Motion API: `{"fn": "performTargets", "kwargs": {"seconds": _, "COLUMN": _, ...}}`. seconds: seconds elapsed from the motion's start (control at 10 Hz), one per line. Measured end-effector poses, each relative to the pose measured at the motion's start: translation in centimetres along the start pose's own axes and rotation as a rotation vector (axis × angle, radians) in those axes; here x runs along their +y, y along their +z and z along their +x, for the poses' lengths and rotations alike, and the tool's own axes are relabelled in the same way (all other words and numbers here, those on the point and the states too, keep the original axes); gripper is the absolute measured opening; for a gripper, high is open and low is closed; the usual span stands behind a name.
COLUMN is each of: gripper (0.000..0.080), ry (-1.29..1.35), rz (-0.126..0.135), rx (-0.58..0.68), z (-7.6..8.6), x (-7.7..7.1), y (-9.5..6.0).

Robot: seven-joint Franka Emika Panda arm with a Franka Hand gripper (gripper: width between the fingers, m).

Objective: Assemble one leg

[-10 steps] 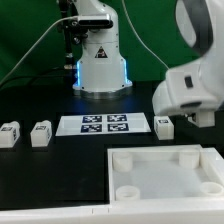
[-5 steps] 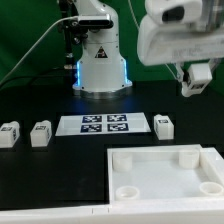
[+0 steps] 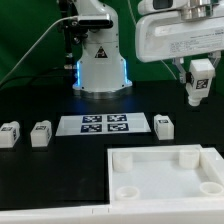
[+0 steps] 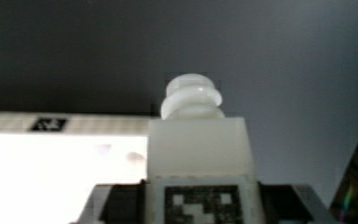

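Note:
My gripper (image 3: 198, 88) hangs high at the exterior view's right and is shut on a leg (image 3: 201, 72), a small white block whose tag faces the camera. In the wrist view the held leg (image 4: 201, 150) stands between my dark fingers (image 4: 123, 203), with its rounded knob pointing away and its tag near the jaws. Three more legs lie on the black table: two (image 3: 10, 135) (image 3: 41, 133) at the left and one (image 3: 164, 125) below the gripper, beside the marker board.
The marker board (image 3: 103, 124) lies mid-table. The large white square piece with round corner sockets (image 3: 160, 160) fills the front right. The robot base (image 3: 100, 60) stands at the back. A white surface carrying a tag (image 4: 51, 150) shows in the wrist view.
The arm has risen from table height at the right, with the leg in its jaws. Over the last half second the leg has turned its tag toward the camera.

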State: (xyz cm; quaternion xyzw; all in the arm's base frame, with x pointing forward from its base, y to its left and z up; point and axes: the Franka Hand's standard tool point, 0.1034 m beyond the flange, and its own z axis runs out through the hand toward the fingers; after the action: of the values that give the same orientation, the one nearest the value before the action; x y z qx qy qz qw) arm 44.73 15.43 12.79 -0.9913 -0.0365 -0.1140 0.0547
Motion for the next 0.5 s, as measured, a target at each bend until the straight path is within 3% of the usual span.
{"fn": "performTargets", "kwargs": {"seconds": 0.1, "gripper": 0.0288, "ry": -0.067, "rz": -0.006, "rx": -0.008, "z": 0.5, "x": 0.8, "y": -0.2}}
{"fn": "performTargets", "kwargs": {"seconds": 0.3, "gripper": 0.0288, "ry": -0.095, "rz": -0.019, "rx": 0.051, "z": 6.9, "x": 4.2, "y": -2.1}}
{"fn": "performTargets", "kwargs": {"seconds": 0.5, "gripper": 0.0288, "ry": -0.122, "rz": -0.014, "rx": 0.088, "z": 10.9, "x": 5.2, "y": -1.7}}
